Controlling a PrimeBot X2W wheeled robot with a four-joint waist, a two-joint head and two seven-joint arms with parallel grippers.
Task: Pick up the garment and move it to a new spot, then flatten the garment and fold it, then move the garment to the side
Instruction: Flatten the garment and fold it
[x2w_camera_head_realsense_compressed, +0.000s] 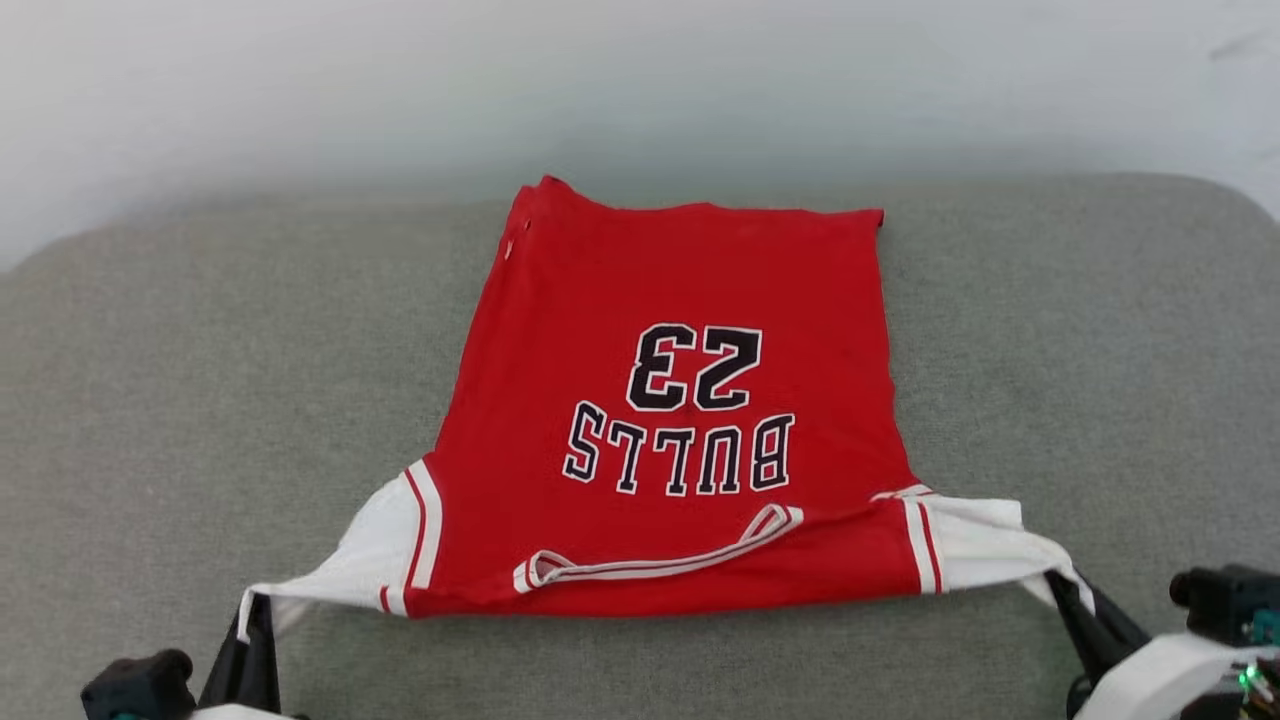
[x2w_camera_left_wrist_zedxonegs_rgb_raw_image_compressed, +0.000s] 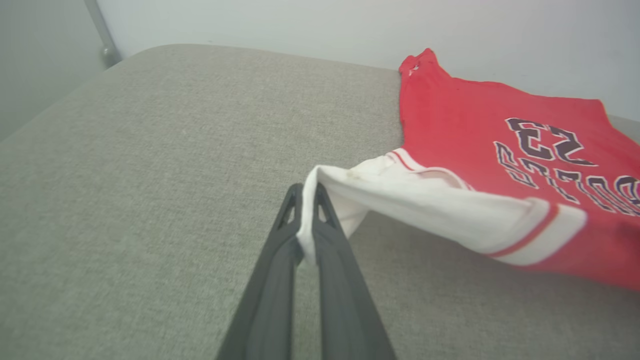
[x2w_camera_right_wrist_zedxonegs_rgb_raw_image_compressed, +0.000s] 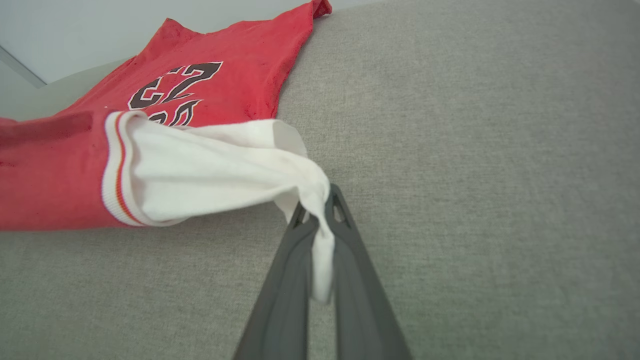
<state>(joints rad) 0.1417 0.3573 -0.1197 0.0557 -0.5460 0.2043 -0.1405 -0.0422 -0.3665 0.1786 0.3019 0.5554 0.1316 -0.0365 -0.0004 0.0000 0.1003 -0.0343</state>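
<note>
Head view: the garment's far part lies flat on the grey cushion (x2w_camera_head_realsense_compressed: 150, 400), its near end held up; left wrist view: one white sleeve (x2w_camera_left_wrist_zedxonegs_rgb_raw_image_compressed: 425, 200) is pinched by the left gripper (x2w_camera_left_wrist_zedxonegs_rgb_raw_image_compressed: 307, 191); right wrist view: the other sleeve (x2w_camera_right_wrist_zedxonegs_rgb_raw_image_compressed: 210, 170) is pinched by the right gripper (x2w_camera_right_wrist_zedxonegs_rgb_raw_image_compressed: 320, 201).

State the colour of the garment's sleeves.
White; the garment's sleeves show best in right wrist view.

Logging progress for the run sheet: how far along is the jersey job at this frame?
Not done yet: the garment's far part lies spread, print up, on the grey cushion. In hand: left gripper and right gripper are each shut on a white sleeve, sleeves drawn taut outward, flattening. Left: no fold yet, and the move aside.
</note>
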